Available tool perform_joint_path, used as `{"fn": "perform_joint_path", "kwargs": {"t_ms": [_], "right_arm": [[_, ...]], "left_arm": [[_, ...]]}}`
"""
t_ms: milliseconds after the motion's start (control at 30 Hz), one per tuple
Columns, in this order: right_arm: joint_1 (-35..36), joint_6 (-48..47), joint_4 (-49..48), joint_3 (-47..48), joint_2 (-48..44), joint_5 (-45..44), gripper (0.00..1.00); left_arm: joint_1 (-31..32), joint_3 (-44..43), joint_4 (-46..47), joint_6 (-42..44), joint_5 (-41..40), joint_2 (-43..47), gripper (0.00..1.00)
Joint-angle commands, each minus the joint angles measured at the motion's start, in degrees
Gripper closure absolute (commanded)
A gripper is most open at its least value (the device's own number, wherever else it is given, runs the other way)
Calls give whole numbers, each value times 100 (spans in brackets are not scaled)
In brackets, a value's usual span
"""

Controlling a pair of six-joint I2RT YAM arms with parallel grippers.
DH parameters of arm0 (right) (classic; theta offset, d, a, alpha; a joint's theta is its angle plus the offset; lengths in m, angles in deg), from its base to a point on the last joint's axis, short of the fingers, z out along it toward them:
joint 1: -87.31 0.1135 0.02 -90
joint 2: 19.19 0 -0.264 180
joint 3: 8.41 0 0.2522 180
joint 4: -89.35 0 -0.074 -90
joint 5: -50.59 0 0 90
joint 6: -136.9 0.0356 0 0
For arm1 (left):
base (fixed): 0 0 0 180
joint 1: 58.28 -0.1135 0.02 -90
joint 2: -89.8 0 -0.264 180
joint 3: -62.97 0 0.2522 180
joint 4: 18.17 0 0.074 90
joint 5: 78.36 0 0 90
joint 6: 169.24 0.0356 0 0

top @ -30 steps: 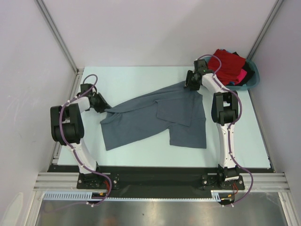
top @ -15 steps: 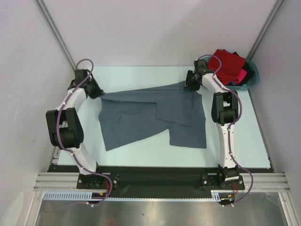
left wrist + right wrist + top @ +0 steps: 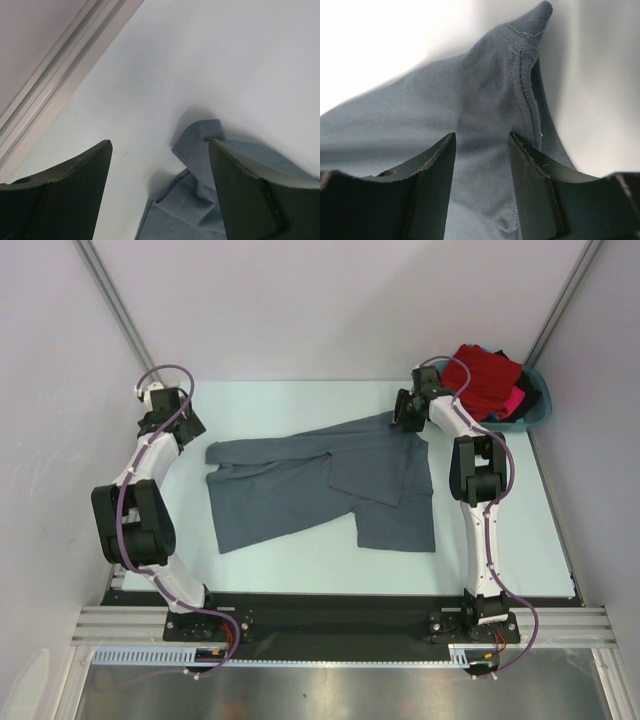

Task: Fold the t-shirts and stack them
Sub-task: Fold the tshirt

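The large slate-grey t-shirt [image 3: 320, 480] lies crumpled and partly spread across the middle of the table. My left gripper [image 3: 192, 430] is open at the far left, just off the shirt's left corner. In the left wrist view that corner [image 3: 197, 150] lies loose on the table below the wide-apart jaws of the gripper [image 3: 160, 145]. My right gripper [image 3: 403, 420] stands over the shirt's far right corner. Its jaws are apart, and grey cloth [image 3: 470, 85] lies between the fingers of the gripper [image 3: 482, 135]. Red [image 3: 485, 375], pink [image 3: 515, 400] and dark t-shirts are piled at the back right.
A teal basin [image 3: 540, 408] at the back right corner holds the pile of shirts. Enclosure walls and metal posts [image 3: 150, 380] ring the table. The left wall's rail [image 3: 50, 90] runs close to my left gripper.
My left gripper pulled the shirt's left corner out to the far left, opened, let it go and backed off. The corner dropped in folds. The right arm has not moved.
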Motion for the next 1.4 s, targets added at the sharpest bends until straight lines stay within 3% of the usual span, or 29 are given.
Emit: {"fn": "perform_joint_path", "kwargs": {"t_ms": [0,167,267,300,533,667,900,1067,1133,1233,1267,1367], "right_arm": [[-107,-73,174,-108,115,-206,48],[-115,-73,157,-109,115,-188,48],[-106,-55,139,-109,124,-171,48],[-98,-64,148,-109,124,-162,48],[-106,-99,166,-117,124,-153,48],[-168,-108,174,-108,142,-162,48],[-194,-90,166,-91,203,-136,48],[-203,-81,148,-100,203,-100,48],[-203,-73,148,-100,212,-100,48],[-203,-81,157,-100,203,-92,48],[-203,-81,157,-108,194,-92,48],[-212,-82,157,-109,177,-92,48]], "left_arm": [[16,217,189,-94,-526,420,16],[43,525,357,-85,229,799,15],[34,544,489,-120,940,651,5],[34,396,489,-112,1107,493,1],[25,-1389,-443,239,2584,-1501,1],[-1,-1504,-486,336,2796,-1951,0],[-133,-1109,-477,459,3375,-1916,0],[-151,-959,-671,521,3218,-1837,1],[-159,-942,-742,548,3105,-1864,10],[-159,-933,-690,451,3104,-1890,71],[-168,-950,-672,416,3139,-1881,99],[-168,-1029,-593,372,3279,-1768,100]]}}
